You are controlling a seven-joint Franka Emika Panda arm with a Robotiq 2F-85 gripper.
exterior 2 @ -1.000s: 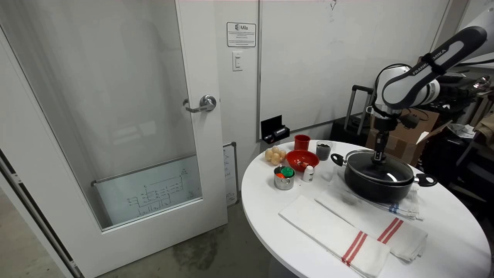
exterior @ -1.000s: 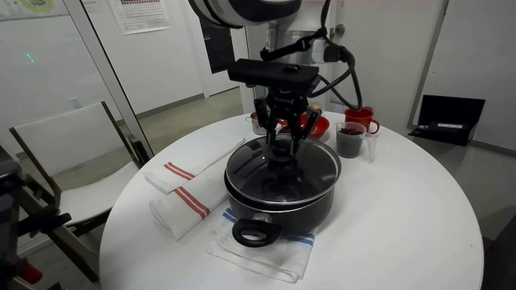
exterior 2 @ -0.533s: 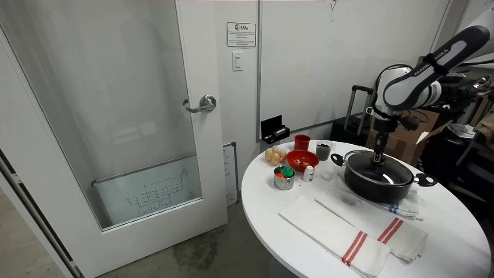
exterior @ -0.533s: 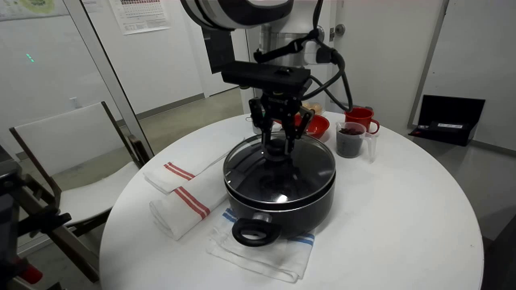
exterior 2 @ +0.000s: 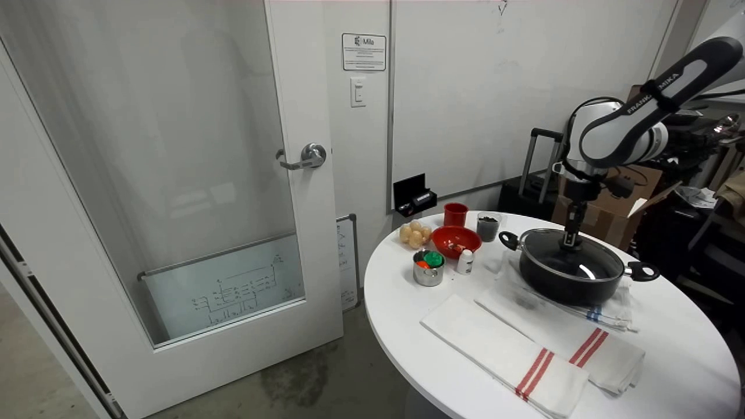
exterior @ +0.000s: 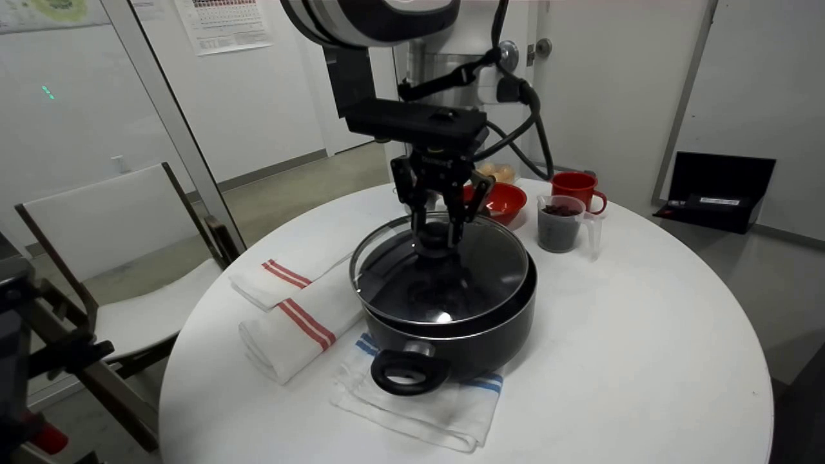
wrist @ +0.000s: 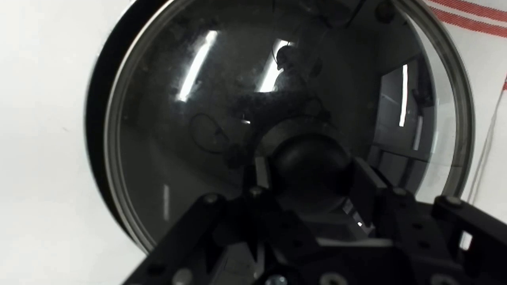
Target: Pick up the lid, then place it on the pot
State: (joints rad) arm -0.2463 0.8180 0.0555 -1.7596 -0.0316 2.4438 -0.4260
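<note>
Wrist view shows you the round glass lid, its smooth black knob pointing up and clasped between the fingers of the gripper. Roughly level, ringed in metal, the lid is off-centre over the black pot, overhanging toward the red-striped towels; whether lid and pot touch, you cannot tell. In an exterior view, the pot's long axis runs out through a loop handle toward the near edge of the round white table. Under the pot lies a blue-striped cloth. To its right, tabletop runs to the curved edge; toward the far edge stand a red bowl, clear cup and red mug.
</note>
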